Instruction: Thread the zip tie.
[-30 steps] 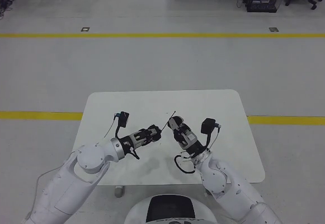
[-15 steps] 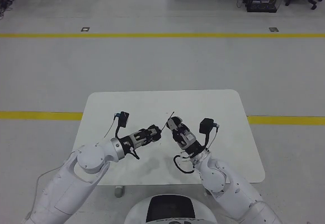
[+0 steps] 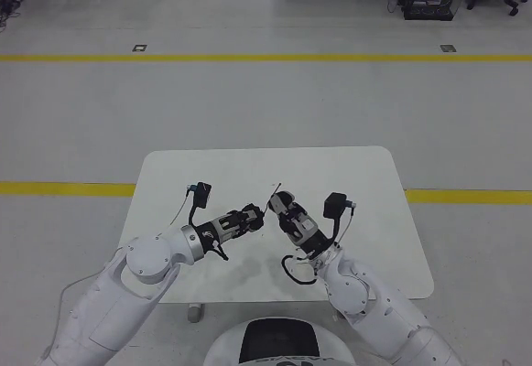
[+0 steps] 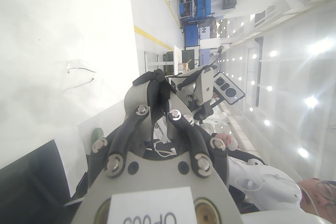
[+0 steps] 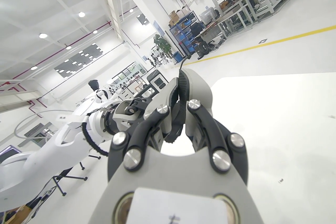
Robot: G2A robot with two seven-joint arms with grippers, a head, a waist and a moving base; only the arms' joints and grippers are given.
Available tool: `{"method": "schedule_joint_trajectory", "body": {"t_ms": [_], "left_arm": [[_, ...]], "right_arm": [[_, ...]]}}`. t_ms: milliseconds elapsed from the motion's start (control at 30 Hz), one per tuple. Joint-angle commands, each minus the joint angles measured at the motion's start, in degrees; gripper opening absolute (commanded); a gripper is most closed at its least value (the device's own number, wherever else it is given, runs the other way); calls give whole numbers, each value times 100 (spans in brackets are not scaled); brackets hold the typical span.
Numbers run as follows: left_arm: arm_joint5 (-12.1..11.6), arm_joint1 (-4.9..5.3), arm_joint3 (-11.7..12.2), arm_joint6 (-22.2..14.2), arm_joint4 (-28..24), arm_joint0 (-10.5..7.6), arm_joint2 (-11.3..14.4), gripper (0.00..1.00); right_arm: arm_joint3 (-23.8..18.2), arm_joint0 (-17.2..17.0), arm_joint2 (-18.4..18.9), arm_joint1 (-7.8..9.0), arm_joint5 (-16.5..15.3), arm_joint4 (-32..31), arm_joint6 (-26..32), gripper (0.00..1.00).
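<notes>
Top view: zip tie [image 3: 276, 190] is held above the middle of the white table [image 3: 357, 174], its thin tail poking out of the right gripper [image 3: 282, 201], whose fingers are clamped on it. Left gripper [image 3: 255, 218] sits just beside, also over the table's middle, fingers pinched together on the tie's other end.

Much of the zip tie [image 5: 184, 60] is in view between the left gripper and the closed fingers of the right gripper [image 5: 180, 89], with its thin tip sticking out past them. From above, that tip is a hairline at the gripper's 12 o'clock, and the head is too small to find. The left gripper [image 4: 157, 86] has pads that hide whatever they pinch.
</notes>
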Motion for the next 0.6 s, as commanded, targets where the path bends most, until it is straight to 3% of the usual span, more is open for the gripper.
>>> {"method": "schedule_joint_trajectory", "body": {"t_ms": [0,567], "left_arm": [[0,0,0,0,0,0,0,0],[0,0,0,0,0,0,0,0]], "right_arm": [[-2,14,-23,14,0,24,1,0],[28,177,-280,177,0,232,-113,0]]}}
